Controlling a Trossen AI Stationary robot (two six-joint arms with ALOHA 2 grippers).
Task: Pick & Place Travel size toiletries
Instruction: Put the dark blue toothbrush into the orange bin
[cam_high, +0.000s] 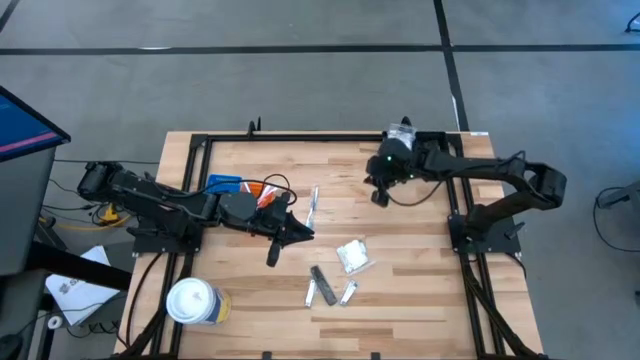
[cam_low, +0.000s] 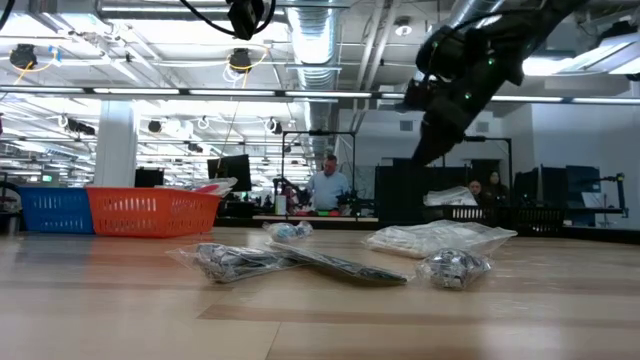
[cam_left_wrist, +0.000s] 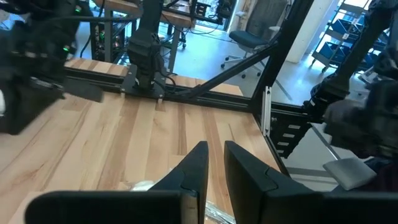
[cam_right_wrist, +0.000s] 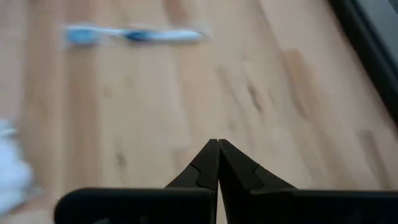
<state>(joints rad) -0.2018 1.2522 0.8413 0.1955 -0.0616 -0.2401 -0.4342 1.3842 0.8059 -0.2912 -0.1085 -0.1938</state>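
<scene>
the toiletries lie loose on the table (cam_high: 420, 290), none yet held: a clear packet (cam_high: 353, 256) at the middle, dark sticks (cam_high: 322, 285) just beside it, a toothbrush (cam_high: 313, 203) farther back. the left gripper (cam_high: 272, 258), fingers narrowly parted on nothing, is best lowered squarely over the packet. the right gripper (cam_high: 380, 198) moves clenched, well beyond the packet.

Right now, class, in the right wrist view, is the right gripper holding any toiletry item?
No. The right gripper has its fingers pressed together with nothing between them, and the toothbrush lies apart on the table.
</scene>
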